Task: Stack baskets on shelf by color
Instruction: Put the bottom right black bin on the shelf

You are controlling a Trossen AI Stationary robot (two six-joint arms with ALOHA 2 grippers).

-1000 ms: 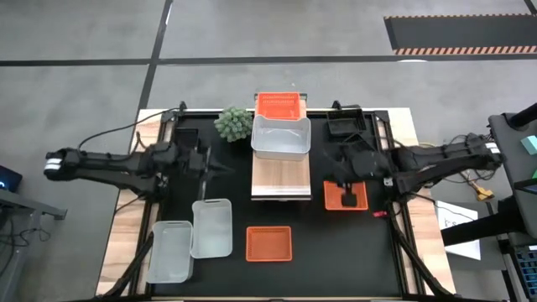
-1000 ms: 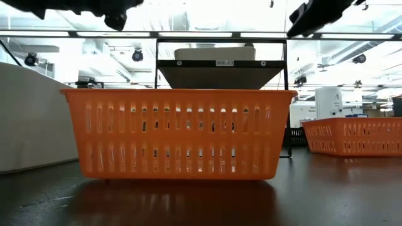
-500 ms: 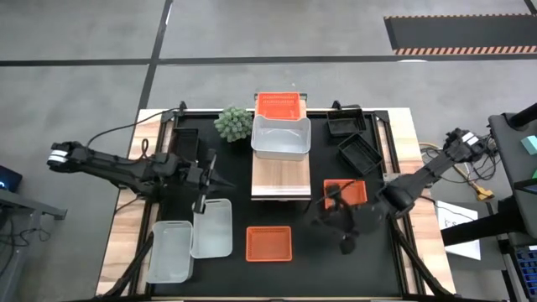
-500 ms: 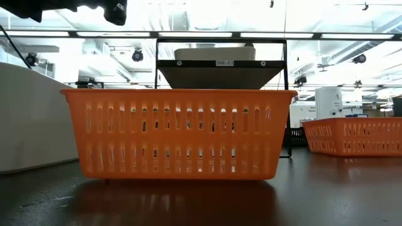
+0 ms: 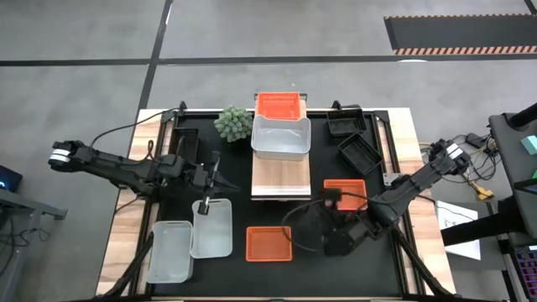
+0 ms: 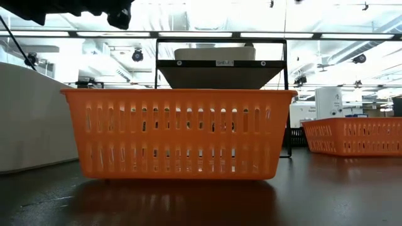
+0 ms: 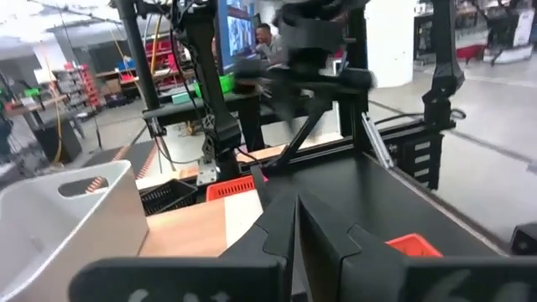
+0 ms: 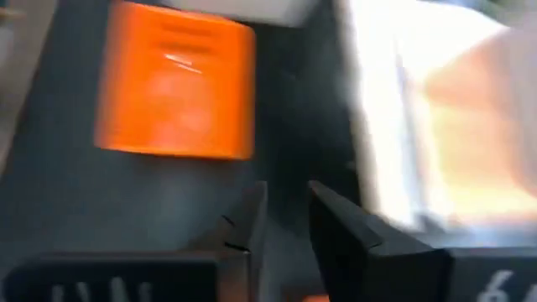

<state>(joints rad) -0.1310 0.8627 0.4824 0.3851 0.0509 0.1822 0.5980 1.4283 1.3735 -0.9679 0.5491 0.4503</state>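
- Here, the desk (image 5: pixel 134 243) carries the shelf (image 5: pixel 281 178) down its middle; a red basket (image 5: pixel 278 105) sits at the shelf's far end, a white one (image 5: pixel 281 137) just in front of it, and the near stretch of wood is bare.
- Loose baskets remain: two white (image 5: pixel 190 237) side by side at the near left, one red (image 5: pixel 268 243) on the desk in front of the shelf's near end, another red (image 5: pixel 346 191) just right of the shelf, and two black (image 5: pixel 352 138) at the far right.
- The right arm reaches low across the near right; its pincer (image 8: pixel 281 220) hangs between the two loose reds, fingers a little apart and holding nothing. In its wrist view a red basket lies ahead, untouched.
- The left pincer (image 7: pixel 295 220) is clenched and empty, hovering near the far edge of the white pair.
- A small plant (image 5: pixel 234 122) stands just left of the shelf's far end.
- Risks, as I judge them: the narrow gap may slip off a slotted wall; the right arm, lying close to the red basket beside the shelf, could shove it; a carried basket could clip the white one already on the shelf.
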